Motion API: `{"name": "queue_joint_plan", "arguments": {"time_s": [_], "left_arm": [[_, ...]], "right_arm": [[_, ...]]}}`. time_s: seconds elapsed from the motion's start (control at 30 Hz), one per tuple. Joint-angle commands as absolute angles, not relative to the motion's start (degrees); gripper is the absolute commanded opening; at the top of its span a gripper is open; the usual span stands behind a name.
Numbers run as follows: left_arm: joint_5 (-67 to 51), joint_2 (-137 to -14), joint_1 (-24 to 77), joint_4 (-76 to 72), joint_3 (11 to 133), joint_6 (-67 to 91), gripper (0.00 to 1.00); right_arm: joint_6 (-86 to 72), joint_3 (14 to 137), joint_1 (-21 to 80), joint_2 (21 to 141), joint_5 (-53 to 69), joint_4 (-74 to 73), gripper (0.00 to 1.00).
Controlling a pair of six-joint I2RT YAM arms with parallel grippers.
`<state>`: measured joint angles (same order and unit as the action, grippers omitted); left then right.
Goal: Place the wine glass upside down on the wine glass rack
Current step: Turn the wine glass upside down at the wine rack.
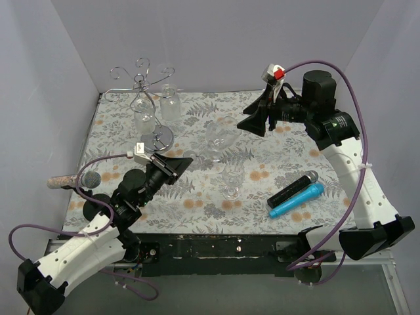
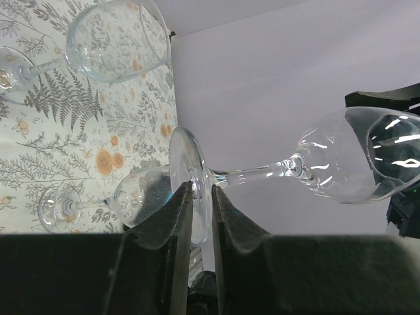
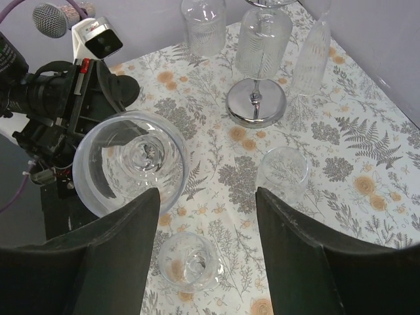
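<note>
The left arm [image 1: 85,246] reaches from its base at the near left corner up and to the right, well above the surface. Its wrist is rolled so the left hand [image 2: 202,190] lies sideways, and its two dark fingers [image 2: 177,223] are pinched close on the foot of the wine glass [image 2: 328,157]. The right arm [image 1: 357,177] climbs along the right edge, bends at a high elbow and turns left. The right hand [image 3: 207,193] points down and leftward, its fingers [image 3: 118,256] spread wide apart.

rack [image 1: 140,84] back left, microphones [image 1: 298,199] front right
</note>
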<state>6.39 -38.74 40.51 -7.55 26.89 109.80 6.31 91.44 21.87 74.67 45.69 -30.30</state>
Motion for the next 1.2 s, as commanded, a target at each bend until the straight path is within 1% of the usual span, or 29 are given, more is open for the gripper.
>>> {"name": "queue_joint_plan", "arguments": {"time_s": [0.0, 0.2, 0.3, 0.5, 0.77, 1.17], "left_arm": [[9.75, -34.81, 40.61, -6.08, 27.77, 109.07, 0.0], [11.07, -32.0, 40.52, -0.36, 29.35, 107.41, 0.0], [11.34, -30.85, 40.6, 3.42, 30.41, 106.0, 0.0], [11.95, -28.04, 40.69, 10.19, 32.69, 103.01, 0.0], [13.18, -26.02, 40.52, 18.53, 37.87, 98.36, 0.0], [14.06, -29.26, 40.6, 32.33, 51.49, 85.0, 0.0]], "right_arm": [[9.75, 92.11, 21.8, 72.95, 47.37, -31.02, 0.69], [14.49, 93.43, 21.01, 72.69, 51.41, -34.53, 0.77], [17.04, 94.22, 20.31, 72.68, 51.94, -36.12, 0.78], [18.98, 95.71, 17.06, 72.16, 54.14, -37.97, 0.79], [17.84, 94.66, 11.26, 71.46, 57.48, -36.65, 0.79], [18.28, 90.26, 8.26, 71.54, 53.44, -34.1, 0.79]]}}
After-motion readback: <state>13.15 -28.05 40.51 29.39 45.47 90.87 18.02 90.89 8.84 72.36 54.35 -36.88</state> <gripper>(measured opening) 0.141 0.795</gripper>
